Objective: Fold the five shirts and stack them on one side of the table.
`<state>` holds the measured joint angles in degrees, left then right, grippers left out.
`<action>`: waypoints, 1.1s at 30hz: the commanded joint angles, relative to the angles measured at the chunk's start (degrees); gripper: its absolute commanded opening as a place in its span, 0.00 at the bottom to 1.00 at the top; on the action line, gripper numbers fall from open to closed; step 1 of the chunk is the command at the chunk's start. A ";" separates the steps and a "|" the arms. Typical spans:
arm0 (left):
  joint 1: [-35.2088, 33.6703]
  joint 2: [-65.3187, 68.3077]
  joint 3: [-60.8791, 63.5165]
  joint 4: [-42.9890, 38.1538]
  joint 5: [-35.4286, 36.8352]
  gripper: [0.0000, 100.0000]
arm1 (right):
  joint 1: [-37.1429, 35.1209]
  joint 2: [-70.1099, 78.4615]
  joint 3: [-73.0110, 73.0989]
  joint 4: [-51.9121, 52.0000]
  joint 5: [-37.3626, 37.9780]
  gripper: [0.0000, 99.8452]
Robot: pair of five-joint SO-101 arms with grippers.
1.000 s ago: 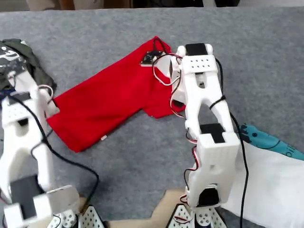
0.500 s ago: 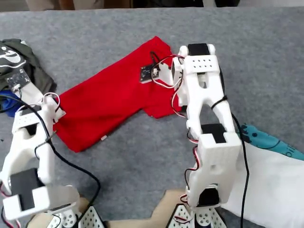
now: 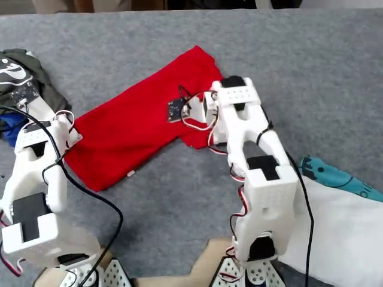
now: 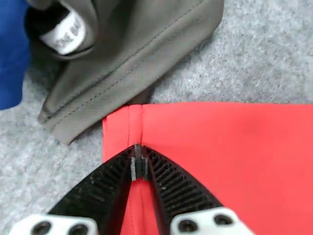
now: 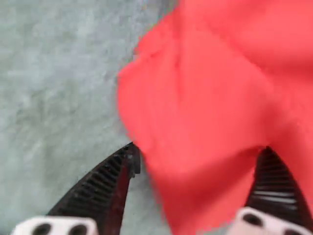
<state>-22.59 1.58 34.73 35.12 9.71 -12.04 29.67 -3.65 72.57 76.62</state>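
The table (image 3: pixel 311 72) has a grey cover, and its far edge runs along 12 o'clock. The red shirt (image 3: pixel 137 128) lies flat near the middle as a long slanted strip, with one end toward 8 o'clock and the other toward 12 o'clock. A broad stretch of grey cover runs from 1 to 3 o'clock, between the shirt, the far edge and the right-hand edge. A narrower stretch lies at 6 o'clock, between the shirt's near edge and the bases of the two arms, where a piece of brown board (image 3: pixel 200 272) sits.

The left gripper (image 4: pixel 138 166) is at 9 o'clock, on the corner of the red shirt. Its fingers are clenched on the stitched hem there. In the left wrist view the edge of an olive shirt (image 3: pixel 36 75) meets that same red corner, and a blue cloth (image 3: pixel 9 130) lies just beyond the olive one. Both are crowded against the table's edge at 10 o'clock, so the left arm has little room on that side.

The right gripper (image 5: pixel 199 152) is near the centre, at a short red flap that sticks out from the shirt's near edge. Its fingers stand wide apart with the flap between them, not clenched, and grey cover shows beside one finger.

A white shirt (image 3: pixel 347 239) is spread at 4 to 5 o'clock, reaching the table's near right corner. A teal shirt (image 3: pixel 332 176) pokes out from under its upper edge, close to the right arm's elbow.
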 commanded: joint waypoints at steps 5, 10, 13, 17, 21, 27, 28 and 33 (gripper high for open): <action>0.18 -0.48 -2.55 0.18 0.26 0.02 | -0.57 2.86 0.22 -4.92 0.26 0.30; 0.18 -0.48 -2.55 0.18 0.18 0.02 | -0.48 6.37 -5.93 -1.41 -0.70 0.23; 0.18 -0.48 -2.55 0.18 0.18 0.02 | -0.48 8.92 -10.59 0.88 -1.32 0.19; 0.18 -0.48 -2.55 0.18 0.09 0.02 | -0.48 12.88 -17.27 3.08 -1.49 0.14; 0.18 -0.40 -2.55 0.18 0.09 0.02 | -0.48 16.66 -24.31 4.04 -1.49 0.12; 0.44 -0.13 -2.55 0.18 0.00 0.02 | -1.80 19.91 -36.97 14.42 -0.79 0.03; 0.53 -0.04 -2.55 0.18 0.00 0.02 | -1.98 20.53 -39.25 15.74 -0.62 0.01; 0.44 -0.04 -2.55 0.18 0.00 0.02 | -2.42 25.10 -50.33 18.64 -0.44 0.00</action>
<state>-22.59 1.93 34.73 35.12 9.71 -13.45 53.85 -46.81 89.71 75.82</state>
